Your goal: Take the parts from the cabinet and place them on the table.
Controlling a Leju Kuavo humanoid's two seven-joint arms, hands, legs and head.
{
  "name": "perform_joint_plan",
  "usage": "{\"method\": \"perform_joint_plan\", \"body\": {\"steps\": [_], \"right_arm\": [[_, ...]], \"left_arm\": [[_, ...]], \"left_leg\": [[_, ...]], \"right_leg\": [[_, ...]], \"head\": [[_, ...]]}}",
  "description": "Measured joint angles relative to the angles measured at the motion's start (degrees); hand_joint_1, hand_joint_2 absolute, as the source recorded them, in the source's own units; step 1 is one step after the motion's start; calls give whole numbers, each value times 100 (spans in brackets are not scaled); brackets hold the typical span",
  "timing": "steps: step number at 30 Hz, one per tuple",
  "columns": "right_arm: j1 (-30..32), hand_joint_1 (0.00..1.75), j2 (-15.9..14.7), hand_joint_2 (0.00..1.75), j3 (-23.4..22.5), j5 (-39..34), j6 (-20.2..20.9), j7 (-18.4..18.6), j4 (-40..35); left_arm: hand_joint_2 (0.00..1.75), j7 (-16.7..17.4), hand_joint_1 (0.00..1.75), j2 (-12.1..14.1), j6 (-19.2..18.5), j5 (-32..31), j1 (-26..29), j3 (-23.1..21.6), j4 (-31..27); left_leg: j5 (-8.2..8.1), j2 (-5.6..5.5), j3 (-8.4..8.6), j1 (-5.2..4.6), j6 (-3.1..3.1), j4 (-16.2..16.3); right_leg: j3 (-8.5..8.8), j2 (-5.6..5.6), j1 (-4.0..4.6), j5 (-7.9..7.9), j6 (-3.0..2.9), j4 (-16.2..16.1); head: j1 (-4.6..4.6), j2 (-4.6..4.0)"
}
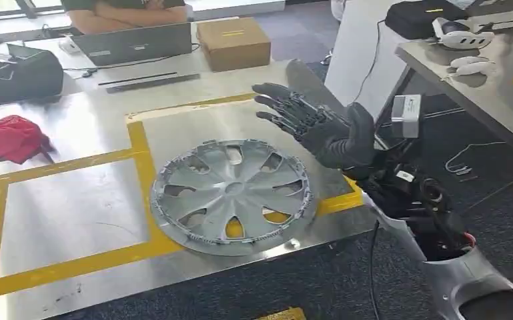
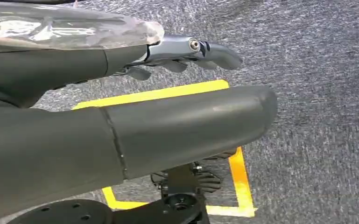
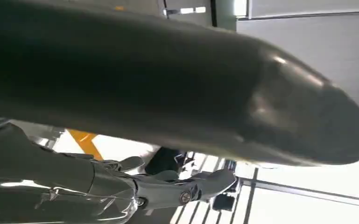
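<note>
From the head view I see the hubcap (image 1: pixel 233 197) flat on the worktop (image 1: pixel 73 213), my right hand (image 1: pixel 320 127) above its far edge, fingers (image 1: pixel 287 107) spread, empty. My left wrist view shows my left hand (image 2: pixel 121 135) over carpet (image 2: pixel 317 93), fingers straight, holding nothing.

A robotics lab or workshop: a brushed-metal table (image 1: pixel 67 220) marked with yellow tape (image 1: pixel 140 153), an open grey laptop (image 1: pixel 133 43), a brown cardboard box (image 1: pixel 233 43), grey carpet (image 1: pixel 320 280).

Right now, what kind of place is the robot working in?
Likely a robotics lab or test workshop: a metal table marked with yellow tape, a hubcap lying on it, and a laptop and VR headset nearby.
</note>
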Motion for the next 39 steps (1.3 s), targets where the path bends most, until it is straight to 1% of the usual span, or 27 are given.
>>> {"method": "perform_joint_plan", "body": {"steps": [5,7,11,12,13,14,16,17,18,19,20,22,23,24,25,27,28,29,30,31,32,33,34,35,37,38,39], "right_arm": [[21,0,0,0,2,0,0,0,0],[23,0,0,0,4,0,0,-2,0],[34,0,0,0,17,2,-20,-11,0],[29,0,0,0,17,0,-24,-15,-2],[38,0,-2,0,15,0,-24,-22,-4],[29,0,0,0,17,0,-22,-26,-4],[43,0,-2,0,17,0,-6,-35,11],[62,0,-2,0,20,0,4,-39,26],[75,0,-2,0,24,0,20,-48,50],[77,0,0,0,24,2,28,-72,70],[75,0,-2,0,24,4,35,-94,90],[56,0,0,0,24,22,44,-140,116],[34,0,0,0,26,31,44,-149,133],[23,0,0,0,31,33,46,-151,146],[24,0,0,0,31,33,46,-157,159],[17,0,0,0,31,35,52,-179,184],[7,0,0,0,31,37,61,-192,192],[-12,0,0,0,31,46,70,-199,206],[-33,0,0,0,31,46,83,-219,219],[-43,0,0,0,35,48,96,-223,234],[-41,0,0,0,35,66,98,-225,247],[-41,0,0,0,37,92,105,-227,262],[-41,0,0,0,39,101,118,-236,282],[-44,0,0,0,37,103,129,-245,295],[-68,0,0,0,37,103,140,-258,321],[-83,0,2,0,37,103,144,-264,326],[-92,0,2,0,31,103,146,-284,330]], "left_arm": [[0,0,0,0,0,-4,0,0,0],[0,0,0,2,0,-4,0,0,0],[0,4,0,11,7,0,3,0,0],[0,4,0,11,7,4,0,0,0],[0,7,0,9,7,15,1,0,0],[0,7,0,9,7,20,-1,0,0],[0,7,0,9,17,22,2,0,0],[0,9,0,7,17,22,8,0,0],[0,11,0,7,22,22,13,0,0],[0,24,0,2,24,22,15,0,0],[0,28,0,0,24,22,15,0,0],[0,48,0,0,24,22,10,0,0],[0,52,0,24,35,22,6,0,-2],[0,61,0,13,42,20,-5,0,0],[0,61,0,20,42,22,-5,0,0],[0,68,0,26,44,22,9,0,0],[0,68,0,26,44,22,9,0,0],[0,74,0,22,44,22,8,0,0],[0,81,0,17,44,22,0,0,0],[0,81,0,15,44,22,-5,0,0],[0,83,0,17,44,24,-8,0,0],[0,85,0,17,48,22,-6,0,0],[0,96,0,15,59,24,-5,0,0],[0,105,0,15,59,24,-7,0,0],[0,109,0,15,63,26,-22,0,0],[0,111,0,37,70,35,-46,0,0],[0,111,0,33,70,37,-80,0,0]], "left_leg": [[0,0,2,0,0,0],[-38,-3,-4,-40,47,27],[-24,-5,10,-64,89,31],[-2,3,31,-30,114,-22],[28,23,75,19,126,-92],[31,25,87,22,142,-106],[33,30,87,23,145,-106],[34,32,82,23,143,-103],[38,32,79,30,137,-99],[45,32,79,41,123,-93],[51,28,77,61,107,-81],[50,11,63,98,29,-21],[59,-6,42,77,-17,0],[80,-11,12,63,-66,31],[127,-15,-3,50,-122,-9],[209,-22,-13,87,-209,-52],[165,-15,-41,115,-233,-24],[-73,3,-136,115,-245,155],[-446,16,-323,118,-253,602],[-772,16,-529,118,-265,1154],[-1023,16,-710,111,-279,1677],[-1151,17,-778,112,-280,1986],[-1146,16,-700,112,-267,1997],[-1048,17,-476,107,-241,1729],[-715,16,313,82,-160,600],[-658,16,689,53,-97,106],[-651,18,728,15,-84,-71]], "right_leg": [[1,0,0,0,0,0],[11,0,-18,-10,37,-14],[32,0,-40,8,92,-23],[39,3,-22,6,107,-27],[35,-8,-39,-83,123,34],[-47,-14,-35,-273,144,267],[-468,-14,-74,-783,189,1241],[-679,-15,-94,-966,217,1716],[-781,-19,-121,-1000,240,1952],[-728,-20,-150,-880,263,1861],[-551,-24,-175,-658,283,1513],[61,-27,-240,-99,346,320],[141,-4,-251,-173,379,85],[99,55,-214,-95,275,91],[64,52,-205,-78,230,122],[20,49,-159,-15,133,138],[-8,23,-214,43,57,101],[-58,4,-199,88,17,104],[-130,-4,-192,136,-36,105],[-205,-9,-182,185,-45,106],[-281,-13,-166,236,-51,109],[-349,-20,-149,282,-55,113],[-414,-22,-133,330,-54,114],[-467,-23,-121,371,-50,115],[-547,-21,-109,452,-27,115],[-551,-26,-114,487,-5,121],[-598,-24,-66,512,30,146]], "head": [[-2,0],[-9,0],[-33,0],[-37,0],[-24,0],[2,0],[72,0],[83,0],[101,0],[114,0],[125,0],[166,0],[221,0],[236,0],[186,0],[162,0],[153,0],[124,0],[61,0],[13,0],[-44,0],[-68,0],[-74,0],[-76,0],[-79,0],[-81,0],[-110,0]]}}
